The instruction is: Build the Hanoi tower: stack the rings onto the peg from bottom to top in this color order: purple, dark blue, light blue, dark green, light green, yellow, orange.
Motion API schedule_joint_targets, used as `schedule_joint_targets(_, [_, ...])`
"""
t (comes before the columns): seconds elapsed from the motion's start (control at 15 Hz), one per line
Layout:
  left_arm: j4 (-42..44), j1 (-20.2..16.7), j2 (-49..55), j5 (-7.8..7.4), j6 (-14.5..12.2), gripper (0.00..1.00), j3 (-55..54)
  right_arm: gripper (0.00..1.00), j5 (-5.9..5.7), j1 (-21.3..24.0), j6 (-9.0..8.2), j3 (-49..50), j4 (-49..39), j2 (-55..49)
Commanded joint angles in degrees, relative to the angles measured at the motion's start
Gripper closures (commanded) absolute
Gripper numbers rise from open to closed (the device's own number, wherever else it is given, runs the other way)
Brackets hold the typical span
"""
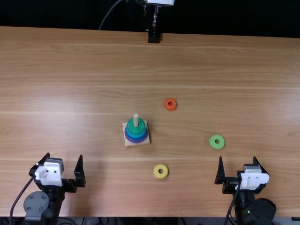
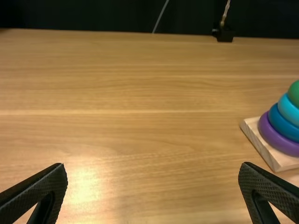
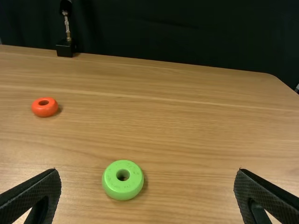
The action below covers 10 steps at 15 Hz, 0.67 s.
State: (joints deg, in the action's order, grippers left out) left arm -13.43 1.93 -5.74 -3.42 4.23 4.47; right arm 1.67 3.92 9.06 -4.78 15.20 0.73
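Gaping wide and empty, the left gripper (image 1: pixel 64 155) and the right gripper (image 1: pixel 237 158) face a tricky finish! Dark green (image 1: pixel 136 131) tops the stack, so light green (image 3: pixel 123 192), loose nearest the right gripper, must go next; picking yellow (image 1: pixel 161 176) or orange (image 1: pixel 170 108), both loose on the table (image 1: pixel 70 70), wrecks the order. And that slim peg (image 1: pixel 136 120)! An off-centre drop could leave a ring tilted, and pressing it could skid the base (image 2: pixel 261 142).

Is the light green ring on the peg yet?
No, the light green ring lies flat on the table, apart from the peg.
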Motion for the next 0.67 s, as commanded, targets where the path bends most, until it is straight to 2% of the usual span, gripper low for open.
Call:
schedule_joint_targets(0.0, [-2.49, 0.35, 1.08, 0.15, -0.85, 0.0, -4.47, 0.0, -0.51, 0.65, -0.41, 3.98, 3.11, -0.73])
schedule_joint_targets(0.13, [-4.82, 0.35, 3.8, 0.36, -1.17, 0.0, -4.47, 0.0, -0.51, 0.65, -0.41, 3.98, 3.11, -0.73])
schedule_joint_targets(0.27, [-11.04, -0.18, 5.3, 0.26, -0.85, 0.0, -4.47, 0.0, -0.51, 0.65, -0.41, 3.98, 3.11, -0.73])
schedule_joint_targets(0.6, [-11.99, -1.41, 5.74, -0.17, -1.17, 0.0, -4.47, 0.0, -0.51, 0.65, -0.41, 3.98, 3.11, -0.73])
